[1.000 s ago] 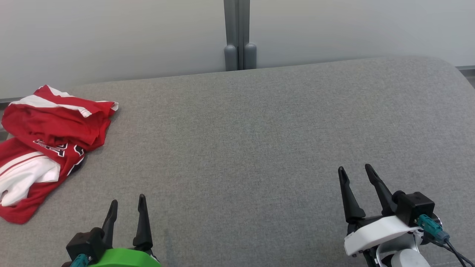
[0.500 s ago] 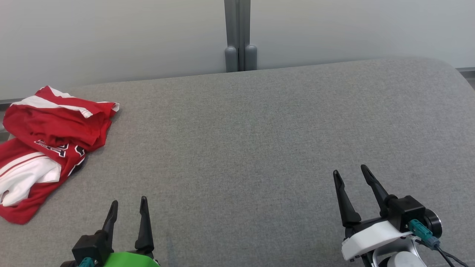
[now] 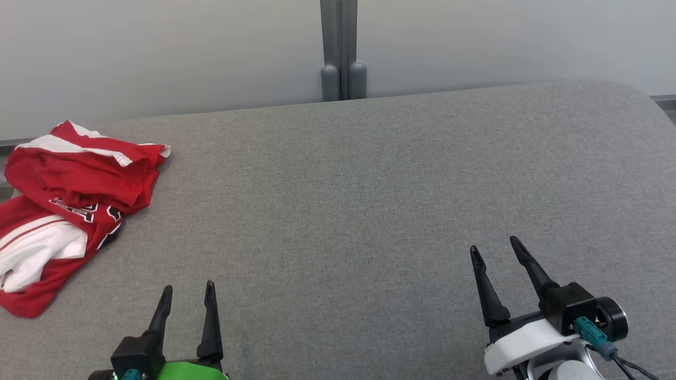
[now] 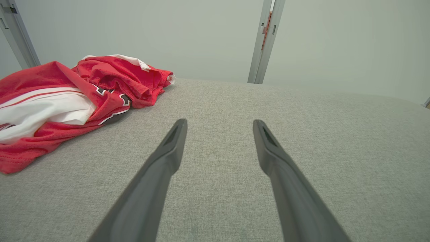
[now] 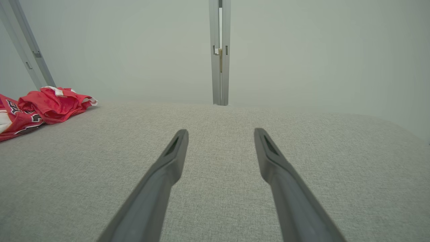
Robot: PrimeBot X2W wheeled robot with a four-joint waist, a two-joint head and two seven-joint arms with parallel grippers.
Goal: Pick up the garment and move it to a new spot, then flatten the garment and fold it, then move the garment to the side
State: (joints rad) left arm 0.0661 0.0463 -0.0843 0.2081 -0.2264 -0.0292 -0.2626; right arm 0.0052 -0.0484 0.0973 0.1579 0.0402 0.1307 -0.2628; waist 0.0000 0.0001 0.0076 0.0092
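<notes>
The garment (image 3: 68, 200), a red and white jersey with dark lettering, lies crumpled at the far left of the grey fabric surface (image 3: 359, 184). It also shows at the left in the left wrist view (image 4: 67, 101) and far left in the right wrist view (image 5: 40, 107). My left gripper (image 3: 189, 287) stands open at the lower left, apart from the garment, which lies ahead of it to the left. My right gripper (image 3: 494, 245) is open at the lower right, far from the garment. Nothing sits between either pair of fingers.
A pale wall runs behind the surface, with a grey vertical post (image 3: 341, 50) at its middle. The surface's right far corner (image 3: 634, 95) is rounded. The garment hangs near the left edge.
Both grippers have stayed almost in place. The garment has not moved.
</notes>
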